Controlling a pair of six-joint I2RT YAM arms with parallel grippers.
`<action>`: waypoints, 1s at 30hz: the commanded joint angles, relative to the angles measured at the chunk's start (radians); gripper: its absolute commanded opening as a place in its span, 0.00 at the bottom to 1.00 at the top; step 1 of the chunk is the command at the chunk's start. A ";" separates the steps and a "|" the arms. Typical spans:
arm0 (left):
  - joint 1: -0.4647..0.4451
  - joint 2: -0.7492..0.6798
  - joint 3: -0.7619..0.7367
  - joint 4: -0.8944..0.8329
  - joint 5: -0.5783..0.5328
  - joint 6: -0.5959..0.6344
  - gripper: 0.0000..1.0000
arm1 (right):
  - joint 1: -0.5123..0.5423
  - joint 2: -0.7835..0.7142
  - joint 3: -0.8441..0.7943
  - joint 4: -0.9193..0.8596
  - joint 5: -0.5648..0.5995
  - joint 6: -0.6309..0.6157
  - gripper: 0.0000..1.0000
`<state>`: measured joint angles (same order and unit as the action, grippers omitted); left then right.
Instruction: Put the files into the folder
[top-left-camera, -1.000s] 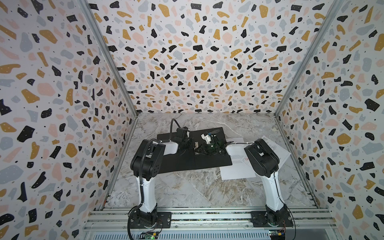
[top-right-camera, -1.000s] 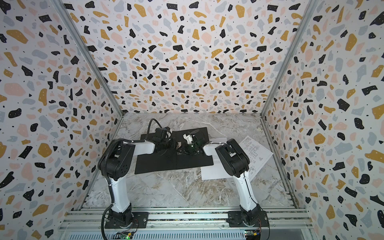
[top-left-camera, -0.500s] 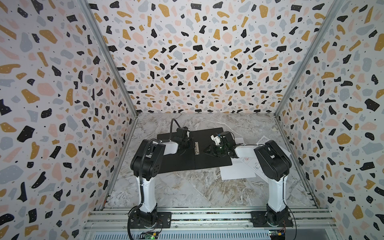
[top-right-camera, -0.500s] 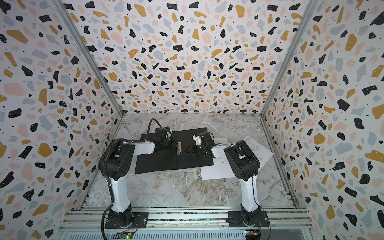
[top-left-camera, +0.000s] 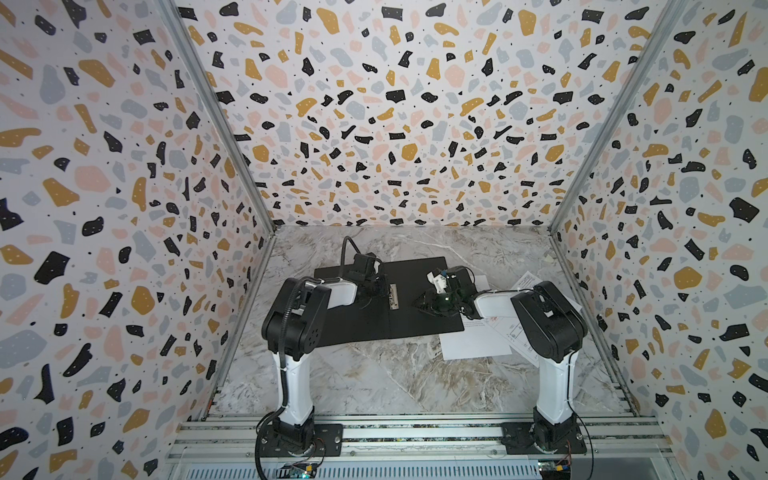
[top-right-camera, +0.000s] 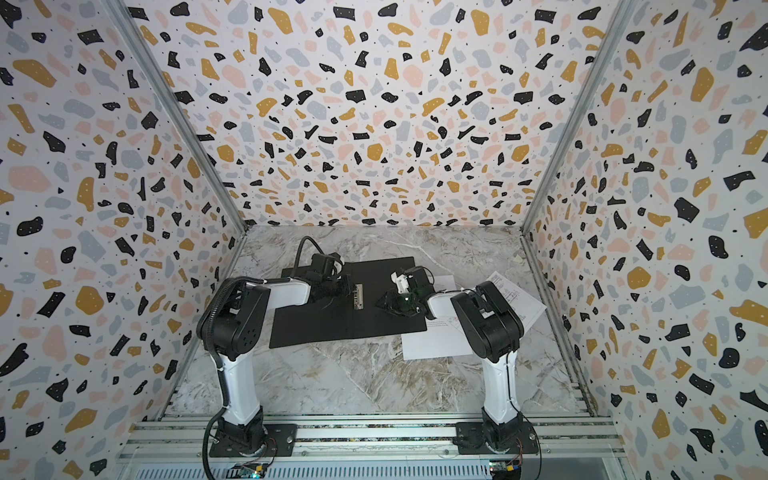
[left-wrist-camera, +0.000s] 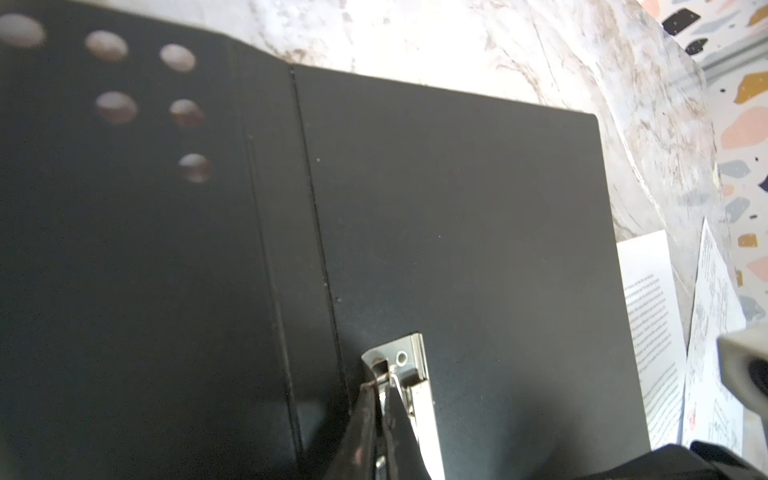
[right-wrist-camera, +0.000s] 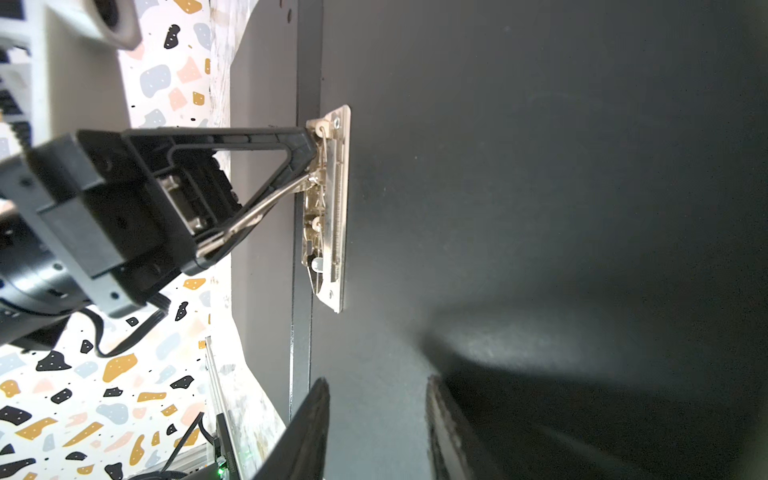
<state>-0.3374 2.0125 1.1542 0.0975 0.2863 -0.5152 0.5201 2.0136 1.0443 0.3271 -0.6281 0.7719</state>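
The folder (top-left-camera: 419, 320) lies open on the marble table, black inside up, in both top views (top-right-camera: 316, 328). Its metal spine clip (top-left-camera: 393, 296) sits at the fold. My left gripper (left-wrist-camera: 379, 380) is shut on the clip's thin wire lever, which the right wrist view shows raised off the clip (right-wrist-camera: 336, 208). My right gripper (right-wrist-camera: 376, 386) hovers open over the folder's right half (top-left-camera: 417, 303), nothing between its fingers. The files lie right of the folder: a text sheet (top-left-camera: 469, 347) and a sheet of drawings (top-left-camera: 524, 282), partly under the right arm.
Terrazzo-patterned walls (top-left-camera: 399, 124) enclose the table on three sides. Both arm bases (top-left-camera: 291, 432) stand on a metal rail along the front edge. A black cable (top-left-camera: 347, 249) loops behind the left wrist.
My right gripper drew back to the right, away from the clip, and its jaws opened wider. The left gripper stayed at the clip.
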 joint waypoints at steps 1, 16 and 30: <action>0.004 0.022 0.026 -0.084 -0.010 -0.013 0.18 | 0.011 0.005 -0.051 -0.076 0.043 -0.004 0.40; 0.022 -0.106 0.030 -0.077 -0.008 -0.113 0.77 | 0.010 -0.016 -0.063 -0.019 -0.002 0.009 0.44; 0.023 -0.222 -0.099 0.038 0.076 -0.213 0.99 | -0.005 -0.103 -0.067 0.009 -0.045 0.021 0.53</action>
<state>-0.3195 1.8313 1.0908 0.0742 0.3241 -0.6827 0.5205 1.9736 0.9909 0.3717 -0.6624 0.7921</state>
